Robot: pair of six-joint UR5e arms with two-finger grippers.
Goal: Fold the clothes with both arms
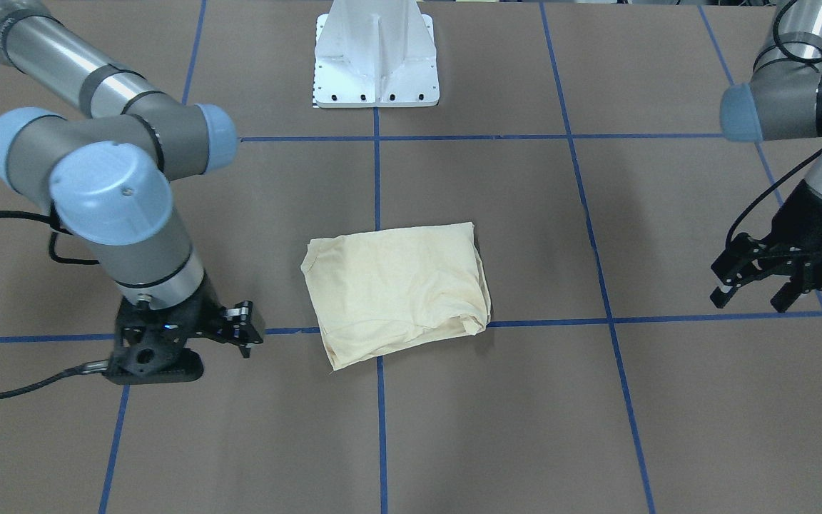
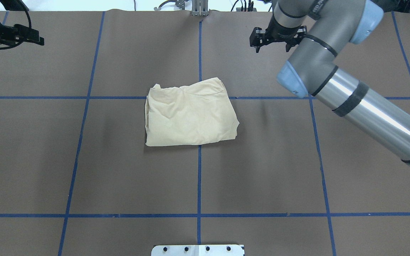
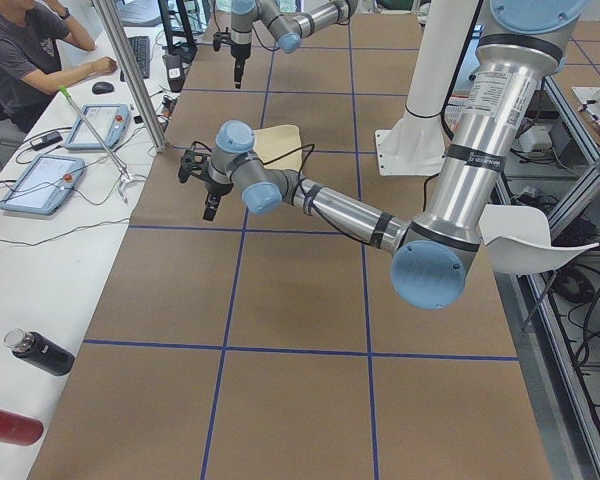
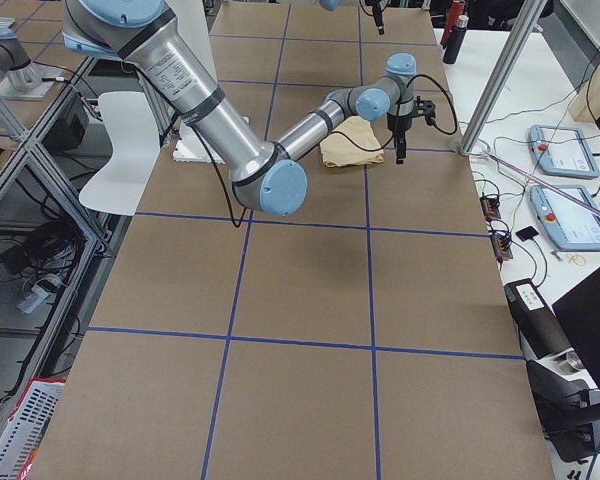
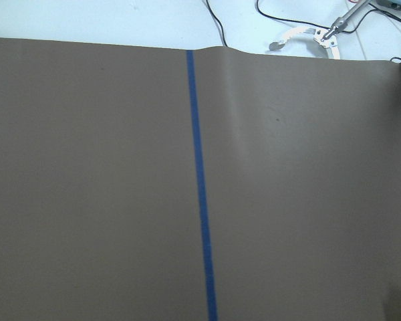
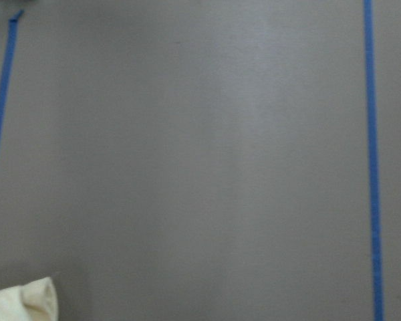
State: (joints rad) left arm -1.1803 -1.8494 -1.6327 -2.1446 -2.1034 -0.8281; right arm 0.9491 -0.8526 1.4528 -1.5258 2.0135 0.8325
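The clothes are one pale cream-yellow shirt (image 1: 397, 293) (image 2: 190, 113), folded into a rough rectangle at the middle of the brown table. No print shows on it. It also shows as a small patch in the side views (image 3: 277, 143) (image 4: 348, 142), and one corner of it (image 6: 23, 304) sits in the right wrist view. My right gripper (image 2: 273, 48) (image 1: 245, 339) hangs open and empty, off the shirt's right side toward the far edge. My left gripper (image 1: 752, 298) (image 2: 36, 38) hangs open and empty, far off to the shirt's left. Neither gripper touches the cloth.
The white pedestal base (image 1: 375, 64) (image 2: 198, 250) stands at the robot's edge. Blue tape lines (image 5: 199, 180) grid the table. Beyond the far edge, a white side bench holds tablets (image 3: 40, 182) and bottles (image 3: 40, 352), a metal post (image 3: 130, 75) rises, and a person (image 3: 20, 50) sits.
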